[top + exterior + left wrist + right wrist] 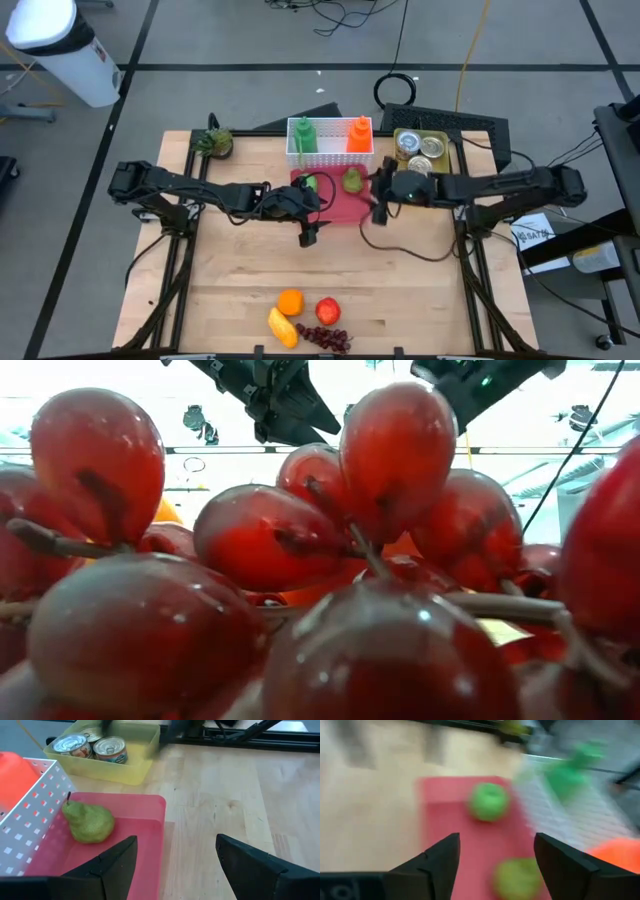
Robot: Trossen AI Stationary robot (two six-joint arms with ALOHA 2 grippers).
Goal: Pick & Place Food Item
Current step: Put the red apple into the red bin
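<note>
A red tray (335, 212) lies at the table's middle with a green apple (310, 183) and a green pear (353, 180) resting on it. My left gripper (316, 208) is open and empty above the tray's near edge; its wrist view (175, 845) shows the pear (89, 822) ahead. My right gripper (379, 203) is open and empty at the tray's right edge; its wrist view (497, 842) shows the apple (489, 801) and pear (517, 877). An orange (290, 300), a red apple (328, 310), a yellow fruit (282, 327) and red grapes (325, 338) lie at the near edge.
A white basket (330, 152) with a green and an orange bottle stands just beyond the tray. A yellow tray (445, 150) with cans is at the far right, a small plant (213, 143) at the far left. The grapes (300, 590) fill the low view.
</note>
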